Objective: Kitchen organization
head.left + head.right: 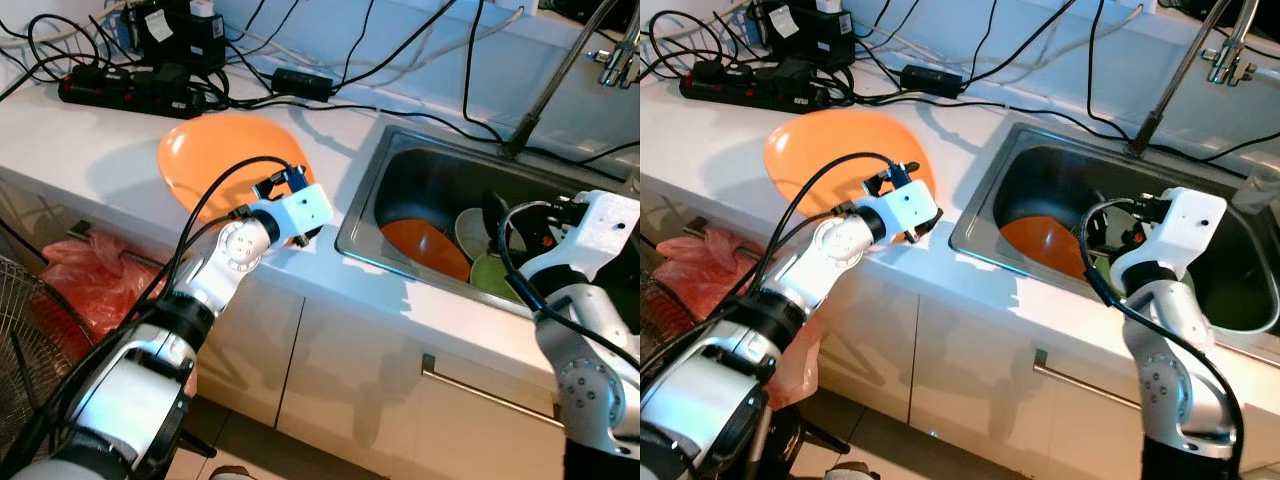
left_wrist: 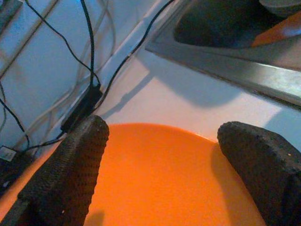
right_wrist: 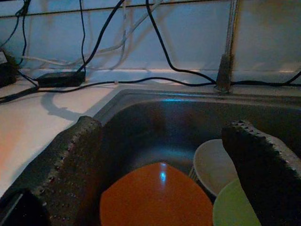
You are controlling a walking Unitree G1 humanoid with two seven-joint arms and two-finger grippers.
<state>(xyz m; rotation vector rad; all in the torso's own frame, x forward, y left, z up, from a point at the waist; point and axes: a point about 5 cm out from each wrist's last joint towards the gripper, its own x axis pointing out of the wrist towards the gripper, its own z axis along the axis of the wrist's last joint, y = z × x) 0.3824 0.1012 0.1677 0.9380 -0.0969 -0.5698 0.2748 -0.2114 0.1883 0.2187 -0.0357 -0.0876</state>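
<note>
Cables (image 1: 300, 85) behind plate (image 1: 215, 160), L tool (image 2: 162, 155) spread.

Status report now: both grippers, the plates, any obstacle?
Left gripper open over orange plate on counter. Right gripper open above sink, which holds orange, white, green dishes. Cables lie behind the plate.

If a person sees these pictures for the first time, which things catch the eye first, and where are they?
The big orange plate on the white counter stands out first, with the left hand open at its near edge. Next come the dishes in the steel sink: an orange dish, a white one and a green one, with the right hand open above them.
</note>
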